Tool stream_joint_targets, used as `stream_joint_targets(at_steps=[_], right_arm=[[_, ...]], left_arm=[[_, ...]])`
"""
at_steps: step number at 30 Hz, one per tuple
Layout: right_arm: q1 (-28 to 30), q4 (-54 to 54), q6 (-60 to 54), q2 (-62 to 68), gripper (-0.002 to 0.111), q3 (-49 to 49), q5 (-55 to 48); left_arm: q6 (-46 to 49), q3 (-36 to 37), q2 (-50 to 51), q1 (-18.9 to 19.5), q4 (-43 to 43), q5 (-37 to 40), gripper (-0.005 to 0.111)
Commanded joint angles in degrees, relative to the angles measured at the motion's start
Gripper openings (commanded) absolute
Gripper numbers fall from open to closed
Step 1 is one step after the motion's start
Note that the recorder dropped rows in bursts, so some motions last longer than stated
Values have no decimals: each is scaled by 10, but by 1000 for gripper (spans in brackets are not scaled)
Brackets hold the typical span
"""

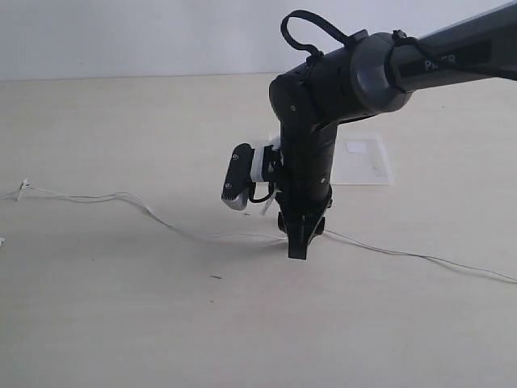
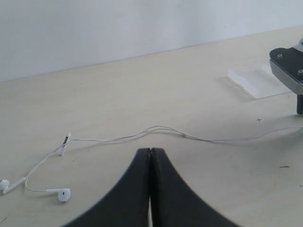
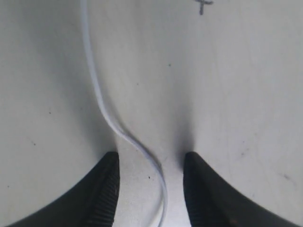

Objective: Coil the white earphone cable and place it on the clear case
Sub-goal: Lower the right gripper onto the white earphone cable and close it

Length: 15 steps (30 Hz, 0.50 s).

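The white earphone cable (image 1: 161,220) lies stretched across the table from left to right. My right gripper (image 1: 298,249) points straight down onto its middle and is open, the cable (image 3: 106,113) running between its two fingers (image 3: 108,184) on the table surface. The clear case (image 1: 365,159) lies flat behind the right arm, partly hidden by it. In the left wrist view the cable (image 2: 156,130), the inline piece (image 2: 65,143) and two earbuds (image 2: 63,194) lie ahead of my left gripper (image 2: 150,151), which is shut on nothing and apart from the cable.
The right arm's wrist camera (image 1: 239,176) sticks out to the left of the gripper. The case (image 2: 255,80) shows at the far right of the left wrist view, beside the right arm (image 2: 289,71). A wall rises behind the table.
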<state>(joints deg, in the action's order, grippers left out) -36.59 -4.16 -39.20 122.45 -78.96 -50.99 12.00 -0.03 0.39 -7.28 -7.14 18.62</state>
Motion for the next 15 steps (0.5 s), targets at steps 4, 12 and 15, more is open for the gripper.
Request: stream_joint_targets(at_steps=[4,12,15], right_arm=[[-1,-7,4,19,30,3,-4],[-1,-2,4,19,0,3,-47],[-1,-2,5,19,0,3,-50]], left_arm=[[-2,0,-4,-4,-6,-2,0],[-2,0,-4,-4,-6,-2,0],[-2,0,-4,-4,-6,-2,0]])
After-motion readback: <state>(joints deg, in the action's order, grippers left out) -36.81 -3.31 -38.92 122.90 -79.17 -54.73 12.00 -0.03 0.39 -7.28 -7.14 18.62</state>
